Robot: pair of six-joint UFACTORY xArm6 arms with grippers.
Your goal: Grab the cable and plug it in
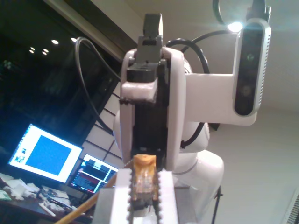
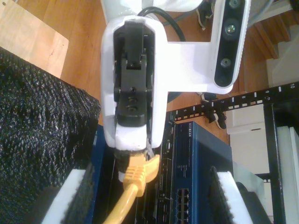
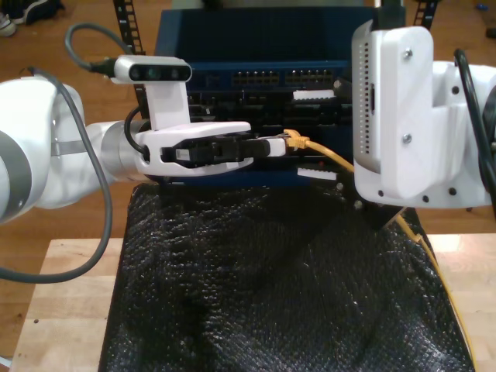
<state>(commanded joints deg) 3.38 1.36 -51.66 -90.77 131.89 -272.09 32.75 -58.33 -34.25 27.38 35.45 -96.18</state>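
Reaching in from the exterior view's left, clamping my first gripper (image 3: 279, 145) shut on the plug end of the cable (image 3: 325, 155) just in front of the blue network switch (image 3: 256, 39). Showing that plug pinched between toothed pads (image 1: 120, 196) in the first wrist view, small but visible in the exterior view. Holding my second gripper (image 2: 149, 196) spread wide above the switch, gripping nothing.

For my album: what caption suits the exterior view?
My first gripper holds the yellow cable by its plug before a blue network switch.
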